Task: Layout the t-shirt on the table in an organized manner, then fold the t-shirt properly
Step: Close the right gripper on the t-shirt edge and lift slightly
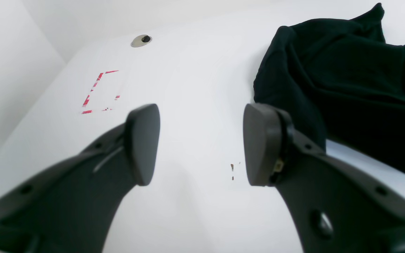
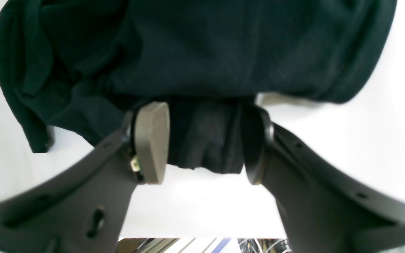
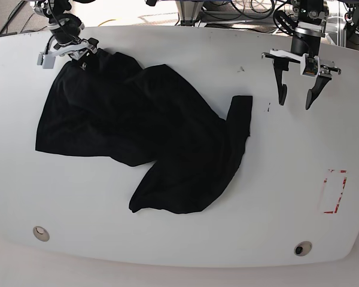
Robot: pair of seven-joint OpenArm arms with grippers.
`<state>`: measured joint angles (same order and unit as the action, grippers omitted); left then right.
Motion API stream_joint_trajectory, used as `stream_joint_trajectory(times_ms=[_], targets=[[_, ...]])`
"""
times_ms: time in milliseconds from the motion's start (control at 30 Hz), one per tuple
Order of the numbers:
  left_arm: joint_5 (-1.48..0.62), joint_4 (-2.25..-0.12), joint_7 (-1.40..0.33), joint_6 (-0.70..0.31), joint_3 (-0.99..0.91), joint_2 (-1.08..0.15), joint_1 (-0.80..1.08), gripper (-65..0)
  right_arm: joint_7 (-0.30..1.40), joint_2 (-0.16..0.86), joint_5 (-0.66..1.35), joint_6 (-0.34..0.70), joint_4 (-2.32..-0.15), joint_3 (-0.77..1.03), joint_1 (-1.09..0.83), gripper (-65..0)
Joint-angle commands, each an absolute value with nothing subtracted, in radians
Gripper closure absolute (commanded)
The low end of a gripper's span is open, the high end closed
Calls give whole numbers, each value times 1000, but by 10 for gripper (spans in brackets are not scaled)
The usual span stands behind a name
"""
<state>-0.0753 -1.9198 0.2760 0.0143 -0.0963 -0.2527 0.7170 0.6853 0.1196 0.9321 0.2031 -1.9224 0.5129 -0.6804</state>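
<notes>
T-shirt (image 3: 143,137) on table (image 3: 185,239) centre-left; red dashed mark (image 3: 333,191) far right, well apart.

T-shirt (image 2: 195,52): cut off by the top edge in the right wrist view and by the right edge in the left wrist view (image 1: 346,80). Right gripper (image 3: 78,55): jaws too small to read in the base view. Clutter beyond the table (image 2: 346,147): blurred.

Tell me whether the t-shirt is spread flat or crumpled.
Crumpled: the t-shirt lies bunched and twisted on the table, folds overlapping, one sleeve sticking out.
</notes>
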Motion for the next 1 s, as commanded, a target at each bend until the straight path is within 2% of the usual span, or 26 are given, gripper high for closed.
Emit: stream_joint_trajectory(times_ms=[0, 967], targets=[[-79, -1937, 298, 19, -101, -259, 722, -353, 682, 128, 977, 213, -1906, 518, -696, -319], [-79, -1936, 298, 19, -99, -259, 720, -356, 688, 128, 984, 225, -1837, 463, -688, -319]])
